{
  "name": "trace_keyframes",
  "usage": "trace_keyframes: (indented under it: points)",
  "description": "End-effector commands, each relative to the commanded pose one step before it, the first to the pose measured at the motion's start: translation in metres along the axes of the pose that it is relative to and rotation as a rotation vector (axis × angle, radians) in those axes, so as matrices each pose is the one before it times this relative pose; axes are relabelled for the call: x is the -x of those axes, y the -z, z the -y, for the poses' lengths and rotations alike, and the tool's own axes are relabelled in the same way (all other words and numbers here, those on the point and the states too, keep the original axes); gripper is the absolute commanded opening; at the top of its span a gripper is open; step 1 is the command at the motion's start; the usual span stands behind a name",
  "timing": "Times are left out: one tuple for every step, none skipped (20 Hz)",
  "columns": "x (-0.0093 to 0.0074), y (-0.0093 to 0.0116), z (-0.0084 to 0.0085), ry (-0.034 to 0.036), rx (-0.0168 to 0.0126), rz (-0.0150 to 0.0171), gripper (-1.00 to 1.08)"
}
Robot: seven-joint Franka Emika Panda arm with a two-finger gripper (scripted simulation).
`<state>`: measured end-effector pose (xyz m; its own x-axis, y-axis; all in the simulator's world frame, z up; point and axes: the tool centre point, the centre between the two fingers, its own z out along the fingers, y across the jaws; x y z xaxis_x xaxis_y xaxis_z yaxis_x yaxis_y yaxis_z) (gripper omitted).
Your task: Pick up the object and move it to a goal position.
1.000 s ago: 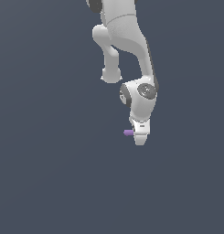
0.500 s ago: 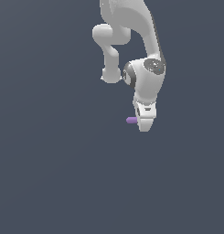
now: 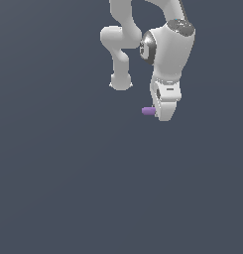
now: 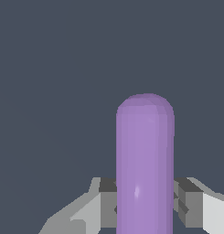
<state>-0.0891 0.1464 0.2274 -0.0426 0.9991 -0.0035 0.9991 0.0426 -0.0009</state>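
Observation:
The purple rod (image 3: 148,111) sticks out from the side of my white gripper (image 3: 162,113), toward the exterior view's left. The gripper hangs from the white arm, well above the lower part of the scene. In the wrist view the rod (image 4: 144,164) fills the middle, with a rounded end, and it sits clamped between the two grey finger pads (image 4: 109,201). The gripper is shut on the rod (image 4: 145,208). The rod's other end is hidden behind the gripper in the exterior view.
The white arm (image 3: 167,44) with its elbow joint (image 3: 118,54) fills the upper part of the exterior view. Everything else is a plain dark grey-blue background (image 3: 68,188). No goal marker shows.
The arm has lifted the gripper and the rod upward and slightly toward the exterior view's right. The rod stays held in the same way.

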Motion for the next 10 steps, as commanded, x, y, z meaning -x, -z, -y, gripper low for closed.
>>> trace_keyframes:
  points:
    - [-0.00371, 0.02713, 0.00824, 0.00076, -0.00034, -0.00158, -1.0]
    - [-0.00146, 0.01134, 0.00316, 0.00022, 0.0, -0.00065, -1.0]
    - [-0.00145, 0.01121, 0.0031, 0.00015, 0.00001, -0.00046, -1.0]
    - [-0.00141, 0.01103, 0.00302, 0.00014, 0.00002, -0.00047, -1.0]
    - [-0.00137, 0.01087, 0.00296, 0.00013, 0.00003, -0.00047, -1.0]
    - [-0.00132, 0.01074, 0.0029, 0.00011, 0.00005, -0.00047, -1.0]
    - [-0.00137, 0.01054, 0.00281, 0.0, 0.0, 0.0, -1.0]
    - [-0.00117, 0.01058, 0.0028, 0.00009, 0.00011, -0.00068, -1.0]
    - [-0.0013, 0.01024, 0.00268, 0.0, 0.0, 0.0, -1.0]
    - [-0.00125, 0.01002, 0.00258, 0.0, 0.0, 0.0, -1.0]
